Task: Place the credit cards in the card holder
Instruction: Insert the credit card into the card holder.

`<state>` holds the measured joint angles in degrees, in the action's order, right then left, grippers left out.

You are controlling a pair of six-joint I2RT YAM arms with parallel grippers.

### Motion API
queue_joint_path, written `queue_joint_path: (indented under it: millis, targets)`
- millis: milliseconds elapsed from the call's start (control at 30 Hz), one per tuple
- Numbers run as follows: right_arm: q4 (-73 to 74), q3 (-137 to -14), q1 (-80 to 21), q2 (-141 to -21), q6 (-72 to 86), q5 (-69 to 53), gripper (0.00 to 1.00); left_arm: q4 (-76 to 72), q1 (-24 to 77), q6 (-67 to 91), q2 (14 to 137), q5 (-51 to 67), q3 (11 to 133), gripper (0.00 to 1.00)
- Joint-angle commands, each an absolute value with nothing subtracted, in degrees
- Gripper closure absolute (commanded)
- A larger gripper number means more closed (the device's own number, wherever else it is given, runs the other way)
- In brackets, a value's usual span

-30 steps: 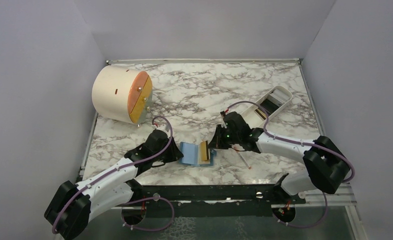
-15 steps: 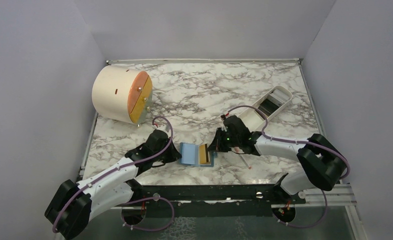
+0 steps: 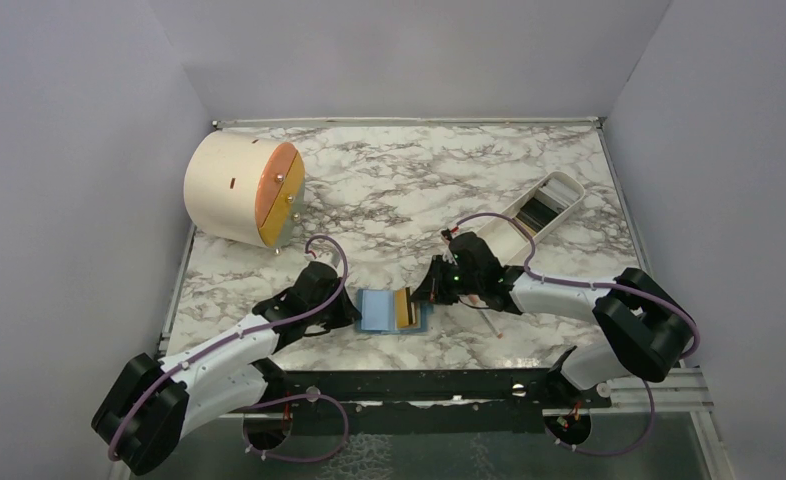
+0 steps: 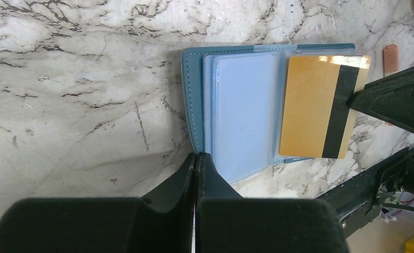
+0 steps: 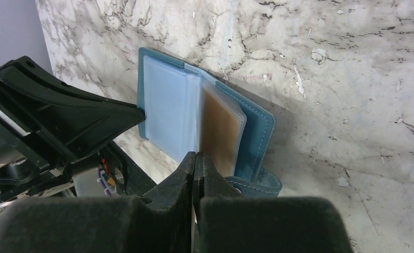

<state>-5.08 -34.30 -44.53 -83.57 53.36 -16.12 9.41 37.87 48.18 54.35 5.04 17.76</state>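
The teal-blue card holder (image 3: 377, 311) lies open near the table's front edge, its light blue clear sleeves facing up (image 4: 242, 105). A gold-yellow credit card (image 3: 406, 308) with a dark stripe (image 4: 310, 105) lies across the holder's right half. In the right wrist view it shows hazy behind a clear sleeve (image 5: 220, 129). My right gripper (image 5: 195, 156) is shut on the card's striped end (image 3: 424, 297). My left gripper (image 4: 195, 157) is shut, its tips pressed against the holder's left edge (image 3: 357, 308). The holder's snap tab (image 5: 257, 182) lies beside my right fingers.
A white oblong tray (image 3: 559, 185) with dark cards in it stands at the back right. A thin white-and-red stick (image 3: 489, 322) lies under my right arm. A cream drum with an orange face (image 3: 244, 190) stands at the back left. A black rail (image 3: 419, 385) runs along the front.
My right gripper has barely moved with the gold card, keeping it over the holder's right half. My left gripper has stayed at the holder's left edge.
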Motion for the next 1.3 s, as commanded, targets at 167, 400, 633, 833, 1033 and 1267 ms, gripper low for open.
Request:
queue_joint_path:
  millis: [167, 400, 633, 833, 1033, 1267]
  targets:
    - [-7.7, -33.8, -44.7, -82.4, 54.0, -16.7, 0.99, 8.1, 37.8, 47.4, 54.7, 4.3, 16.7, 1.00]
    - [-12.8, -32.5, -44.7, -85.7, 55.4, -19.5, 0.99, 7.8, 37.8, 47.5, 55.0, 4.5, 16.6, 1.00]
    - [-15.3, -31.9, -44.7, -89.1, 55.9, -19.9, 0.99, 7.6, 37.8, 47.9, 55.0, 4.9, 16.4, 1.00]
    - [-16.3, -32.1, -44.7, -91.5, 56.0, -19.5, 0.99, 6.9, 37.8, 48.5, 55.1, 5.7, 16.1, 1.00]
    - [-18.9, -31.1, -44.7, -92.4, 57.4, -18.7, 0.99, 6.3, 37.8, 49.4, 55.3, 6.7, 15.8, 1.00]
    - [-20.0, -30.0, -45.1, -92.3, 58.1, -15.3, 0.99, 4.2, 37.8, 52.0, 55.1, 9.0, 14.4, 1.00]
